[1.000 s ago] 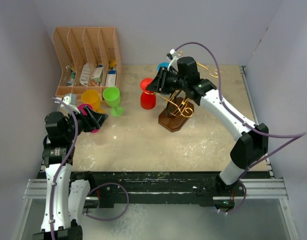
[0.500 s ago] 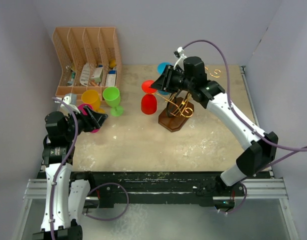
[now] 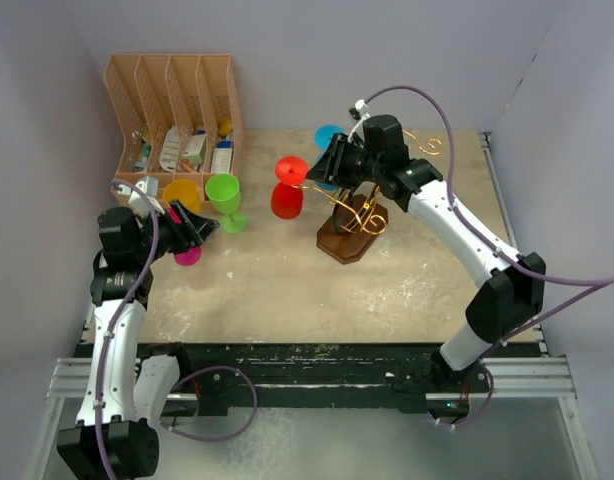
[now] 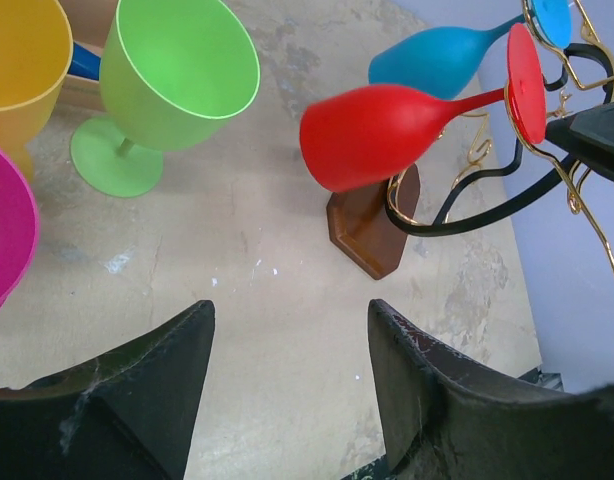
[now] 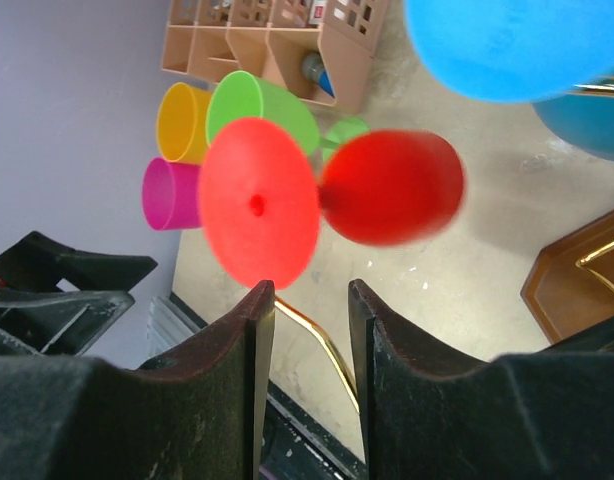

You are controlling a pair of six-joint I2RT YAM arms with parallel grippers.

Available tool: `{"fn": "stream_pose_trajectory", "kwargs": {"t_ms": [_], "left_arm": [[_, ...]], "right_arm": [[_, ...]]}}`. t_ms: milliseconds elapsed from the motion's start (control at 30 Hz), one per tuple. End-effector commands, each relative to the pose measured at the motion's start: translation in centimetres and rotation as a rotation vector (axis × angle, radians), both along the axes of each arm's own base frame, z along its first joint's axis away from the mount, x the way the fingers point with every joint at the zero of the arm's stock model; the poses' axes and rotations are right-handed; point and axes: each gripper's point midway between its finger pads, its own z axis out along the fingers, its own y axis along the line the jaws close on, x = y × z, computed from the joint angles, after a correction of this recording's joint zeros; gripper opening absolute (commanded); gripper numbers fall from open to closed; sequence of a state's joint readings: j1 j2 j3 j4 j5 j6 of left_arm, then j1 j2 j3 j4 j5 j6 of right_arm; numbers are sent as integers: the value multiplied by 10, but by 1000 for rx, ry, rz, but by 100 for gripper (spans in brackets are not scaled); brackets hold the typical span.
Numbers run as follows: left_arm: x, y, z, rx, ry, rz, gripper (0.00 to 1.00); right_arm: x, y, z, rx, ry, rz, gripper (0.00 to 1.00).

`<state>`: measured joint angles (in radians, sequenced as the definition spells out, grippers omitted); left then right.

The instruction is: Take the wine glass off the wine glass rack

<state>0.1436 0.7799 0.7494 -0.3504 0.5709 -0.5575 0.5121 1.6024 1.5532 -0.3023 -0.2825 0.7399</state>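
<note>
The red wine glass hangs upside down at the left end of a gold arm of the wine glass rack. The rack stands on a dark brown wooden base. My right gripper is open just to the right of the glass's red foot. The gold arm runs between its fingers, and its left fingertip is at the rim of the foot. The red bowl is blurred. My left gripper is open and empty, well above the table, facing the red glass and the rack base.
A blue glass hangs on the rack behind the red one. A green glass, a yellow glass and a pink glass stand by my left gripper. A tan slotted organizer is at the back left. Walls enclose the table.
The red glass has shifted a little left along the rack arm. My left arm has moved slightly toward the back.
</note>
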Motion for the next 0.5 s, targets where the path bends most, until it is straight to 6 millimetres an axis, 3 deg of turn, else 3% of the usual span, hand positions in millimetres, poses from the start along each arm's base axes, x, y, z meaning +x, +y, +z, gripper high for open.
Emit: {"fn": "stream_pose_trajectory", "kwargs": {"t_ms": [0, 467], "left_arm": [[8, 3, 27, 42, -115, -10, 66], [14, 3, 21, 38, -92, -11, 66]], "right_arm": [[4, -3, 13, 28, -12, -22, 40], [4, 4, 24, 63, -23, 28, 40]]}}
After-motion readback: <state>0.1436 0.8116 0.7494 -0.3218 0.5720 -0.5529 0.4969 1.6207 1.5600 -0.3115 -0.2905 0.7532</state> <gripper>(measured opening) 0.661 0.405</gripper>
